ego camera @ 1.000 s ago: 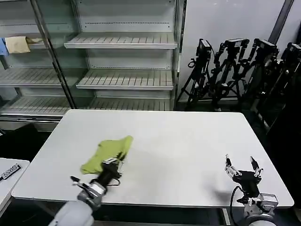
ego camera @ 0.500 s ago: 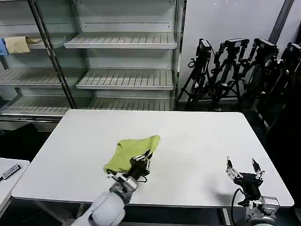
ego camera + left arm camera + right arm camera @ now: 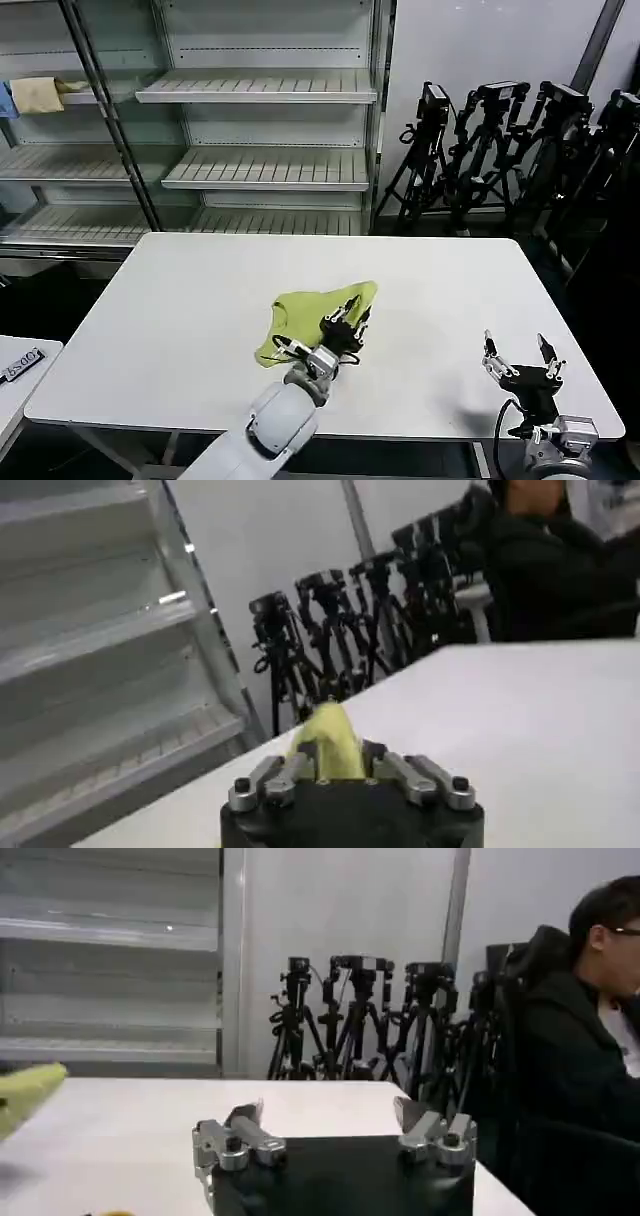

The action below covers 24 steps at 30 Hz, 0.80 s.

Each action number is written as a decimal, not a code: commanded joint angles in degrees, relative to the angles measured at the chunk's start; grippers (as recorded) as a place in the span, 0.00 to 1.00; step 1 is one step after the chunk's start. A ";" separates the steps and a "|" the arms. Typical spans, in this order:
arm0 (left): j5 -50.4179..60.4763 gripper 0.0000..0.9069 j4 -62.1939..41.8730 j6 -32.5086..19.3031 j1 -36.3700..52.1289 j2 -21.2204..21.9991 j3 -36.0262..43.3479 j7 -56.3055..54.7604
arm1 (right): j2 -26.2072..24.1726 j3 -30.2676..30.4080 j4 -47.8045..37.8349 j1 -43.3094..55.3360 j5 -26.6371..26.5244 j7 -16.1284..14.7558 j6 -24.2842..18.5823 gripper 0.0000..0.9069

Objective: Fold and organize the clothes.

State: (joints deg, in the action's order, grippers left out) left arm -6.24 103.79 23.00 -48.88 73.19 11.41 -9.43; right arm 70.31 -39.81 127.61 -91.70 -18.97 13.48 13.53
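Though bunched mid-table, nearer the front edge, the shirt reads as light, limp, non-slippery; take it by hems or corners. Left gripper pinches its fabric; right gripper gapes empty at the front right corner.

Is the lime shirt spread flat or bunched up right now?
Bunched up: the lime yellow-green fabric shirt lies crumpled on the white table, pinched by the left gripper.

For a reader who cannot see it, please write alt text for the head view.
The left gripper is shut on the lime shirt near the middle of a white table. The right gripper hovers open near the table's front right corner.
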 commanded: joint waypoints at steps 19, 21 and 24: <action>-8.76 1.00 13.83 -14.42 -26.14 -15.28 -33.85 -4.69 | -0.55 4.72 0.47 2.71 4.49 -1.81 -3.88 1.00; -8.63 1.00 14.88 -14.44 -28.52 -14.97 -34.88 -4.61 | -0.61 4.94 0.24 2.90 4.29 -2.25 -3.84 1.00; -7.82 1.00 15.41 -14.57 -30.64 -14.48 -35.62 -4.61 | -0.48 5.30 0.22 3.00 4.43 -2.29 -3.17 1.00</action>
State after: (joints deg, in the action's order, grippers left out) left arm -16.30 114.06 11.24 -65.96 63.11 -12.49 -13.42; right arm 69.71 -35.60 127.89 -89.24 -15.20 11.38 10.74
